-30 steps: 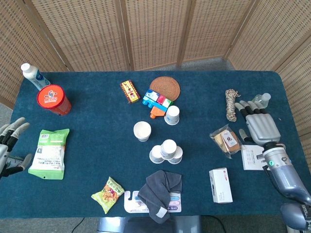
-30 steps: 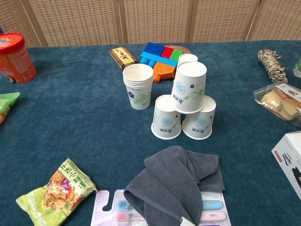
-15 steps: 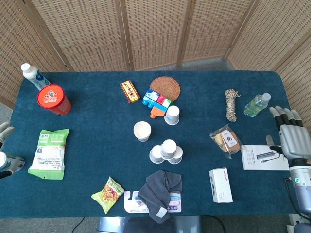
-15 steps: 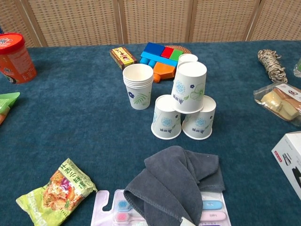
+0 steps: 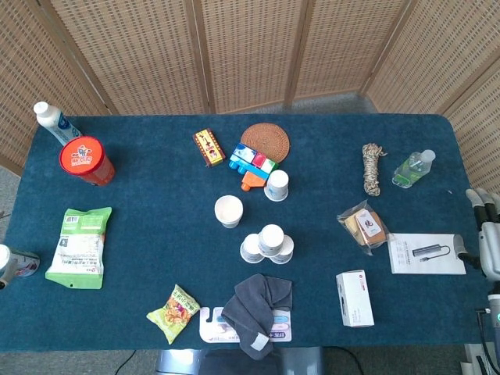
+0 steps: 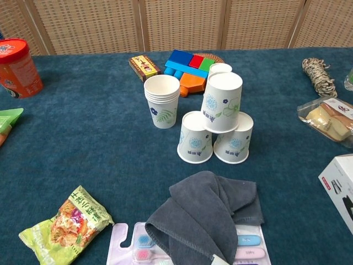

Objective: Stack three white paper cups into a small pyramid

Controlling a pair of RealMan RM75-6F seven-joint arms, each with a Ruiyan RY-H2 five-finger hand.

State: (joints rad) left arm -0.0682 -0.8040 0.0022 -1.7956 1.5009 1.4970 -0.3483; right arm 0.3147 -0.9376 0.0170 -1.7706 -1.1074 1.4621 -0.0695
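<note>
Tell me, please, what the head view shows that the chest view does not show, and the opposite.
Only the head view shows the right hand at the table's right edge, the white bottle, the manual sheet and the whole green pouch. Only the chest view shows the flower prints on the cups and that the upright cup stack holds several nested cups. Both show the cup pyramid, grey towel, red tub, snack bag and rope bundle.
</note>
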